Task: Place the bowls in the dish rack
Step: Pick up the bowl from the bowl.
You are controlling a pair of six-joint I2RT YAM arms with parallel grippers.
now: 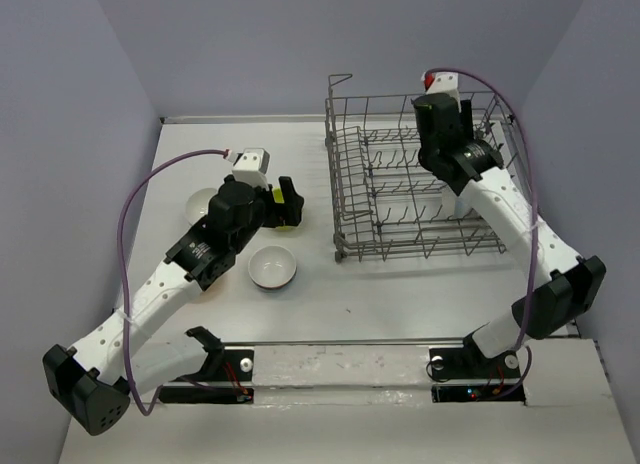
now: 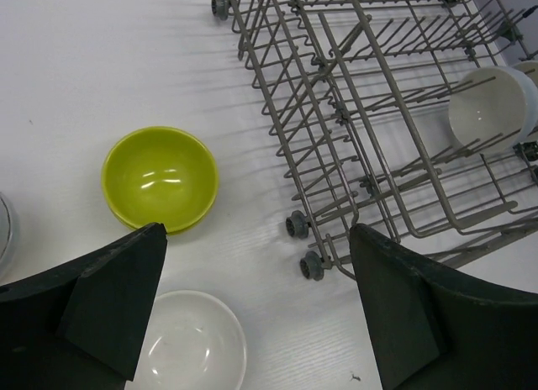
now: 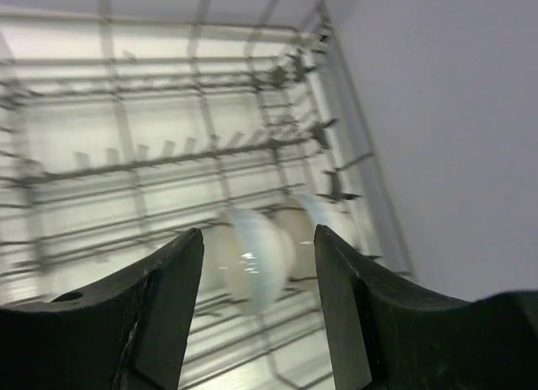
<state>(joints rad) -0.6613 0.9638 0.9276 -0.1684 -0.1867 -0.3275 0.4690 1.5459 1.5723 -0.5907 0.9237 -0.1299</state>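
The right gripper (image 3: 259, 234) is moving fast high above the dish rack (image 3: 168, 159) with its jaws partly open. A narrow gap is seen on each side of the white bowl on edge (image 3: 252, 255), which stands between the tines in front of the fingers. Nothing appears to be gripped, although this view is blurred. A second white bowl (image 3: 324, 222) is set on edge just beside it, nearer to the side wall of the rack. These two can be counted as loaded.

The left gripper (image 2: 258, 230) is spread wide and is empty — it hangs above the table (image 2: 84, 54), outside a corner of the rack. Ahead of its fingers the lime green bowl (image 2: 160, 178) is found upright on the table, and near it an upright white bowl (image 2: 189, 344). In the top view one more white bowl (image 1: 203, 206) is partly hidden by the left arm (image 1: 160, 284).

The task is therefore judged to be less than half done — two bowls are in the rack, and at least three on the table are left to be carried over. No orange or blue bowl can be made out.
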